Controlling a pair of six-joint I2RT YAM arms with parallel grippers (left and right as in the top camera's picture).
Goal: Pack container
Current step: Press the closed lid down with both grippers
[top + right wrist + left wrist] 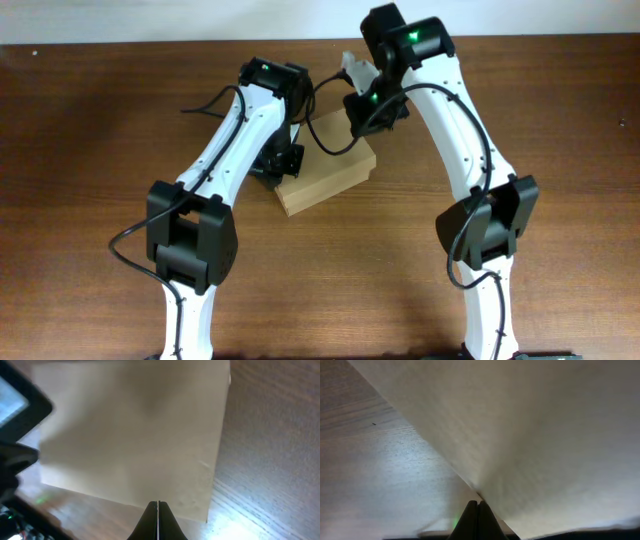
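The container (325, 172) is a tan cardboard box with its lid down, lying on the wooden table between my two arms. My left gripper (280, 160) is shut and empty, its tips at the box's left edge; in the left wrist view the closed fingers (478, 505) touch the box's side (545, 435). My right gripper (362, 118) is shut and empty at the box's far right corner; in the right wrist view its closed fingers (158, 506) rest over the flat lid (135, 435).
The brown wooden table (120, 120) spreads all round the box. A small pale part of the right arm shows behind the wrist at the far edge. Black cables run along both arms.
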